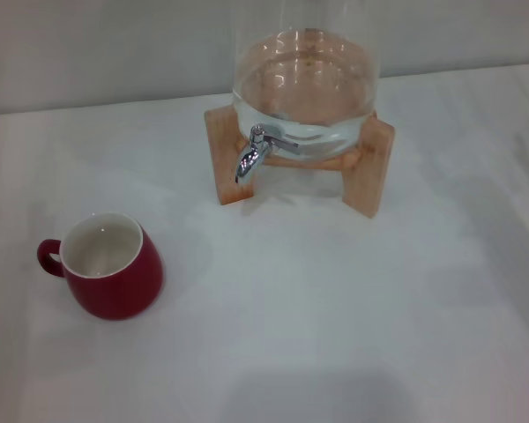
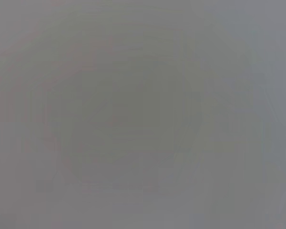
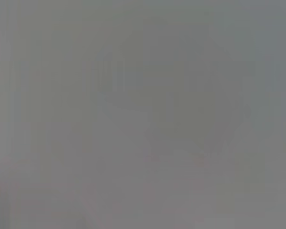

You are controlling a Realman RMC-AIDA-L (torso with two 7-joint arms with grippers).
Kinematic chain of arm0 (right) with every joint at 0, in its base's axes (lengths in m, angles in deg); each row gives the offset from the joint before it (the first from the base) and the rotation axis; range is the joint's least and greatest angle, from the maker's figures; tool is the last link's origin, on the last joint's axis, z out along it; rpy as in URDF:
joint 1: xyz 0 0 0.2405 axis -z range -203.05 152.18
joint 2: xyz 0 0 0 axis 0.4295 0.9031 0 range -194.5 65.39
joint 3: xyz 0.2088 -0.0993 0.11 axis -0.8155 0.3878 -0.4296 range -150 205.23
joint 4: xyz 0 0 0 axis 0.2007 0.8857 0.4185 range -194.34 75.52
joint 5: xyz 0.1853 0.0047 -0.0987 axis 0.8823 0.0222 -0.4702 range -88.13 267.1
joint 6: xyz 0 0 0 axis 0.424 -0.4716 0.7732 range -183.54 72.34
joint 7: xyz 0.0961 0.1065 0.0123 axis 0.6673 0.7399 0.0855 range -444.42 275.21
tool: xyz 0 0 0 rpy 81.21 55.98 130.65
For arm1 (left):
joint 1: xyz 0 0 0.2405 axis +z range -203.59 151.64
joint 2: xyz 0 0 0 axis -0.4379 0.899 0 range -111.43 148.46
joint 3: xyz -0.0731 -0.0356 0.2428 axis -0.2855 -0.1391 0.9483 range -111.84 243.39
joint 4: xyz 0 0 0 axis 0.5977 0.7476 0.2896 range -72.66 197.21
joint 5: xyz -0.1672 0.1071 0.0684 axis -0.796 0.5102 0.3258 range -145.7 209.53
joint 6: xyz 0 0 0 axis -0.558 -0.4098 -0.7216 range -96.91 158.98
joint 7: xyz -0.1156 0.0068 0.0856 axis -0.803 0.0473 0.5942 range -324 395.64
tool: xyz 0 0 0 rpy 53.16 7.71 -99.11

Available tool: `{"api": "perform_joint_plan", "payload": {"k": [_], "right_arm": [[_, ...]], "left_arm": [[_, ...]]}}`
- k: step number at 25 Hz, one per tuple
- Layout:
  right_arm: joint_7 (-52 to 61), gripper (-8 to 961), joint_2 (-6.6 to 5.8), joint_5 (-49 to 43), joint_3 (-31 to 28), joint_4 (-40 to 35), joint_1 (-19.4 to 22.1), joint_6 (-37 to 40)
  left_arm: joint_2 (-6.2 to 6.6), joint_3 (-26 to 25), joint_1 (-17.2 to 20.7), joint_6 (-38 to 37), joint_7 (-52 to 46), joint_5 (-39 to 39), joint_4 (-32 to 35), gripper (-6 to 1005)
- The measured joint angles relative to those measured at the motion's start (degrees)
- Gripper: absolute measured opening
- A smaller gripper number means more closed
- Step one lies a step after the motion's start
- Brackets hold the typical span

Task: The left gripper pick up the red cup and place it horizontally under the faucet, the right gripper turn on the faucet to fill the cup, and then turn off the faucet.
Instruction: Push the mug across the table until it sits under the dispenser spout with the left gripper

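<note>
On the table (image 1: pixel 353 308) you saw the red cup (image 1: pixel 106 264) upright, well apart from the faucet (image 1: pixel 256 152); neither gripper appeared, so their opening could not be told.

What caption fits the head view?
Red cup stands upright on white table, apart from chrome faucet; no gripper visible.

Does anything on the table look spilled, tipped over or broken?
Nothing stands out. The red cup stands upright and looks empty, well apart from the faucet. No water shows on the table. Neither end effector is in view.
</note>
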Motion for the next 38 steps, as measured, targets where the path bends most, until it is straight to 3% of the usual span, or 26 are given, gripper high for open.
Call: {"api": "perform_joint_plan", "payload": {"k": [38], "right_arm": [[1.41, 870, 0.00, 0.00, 3.84, 1.64, 0.71, 1.59]], "left_arm": [[-0.24, 0.00, 2.82, -0.77, -0.01, 7.77, -0.09, 780]]}}
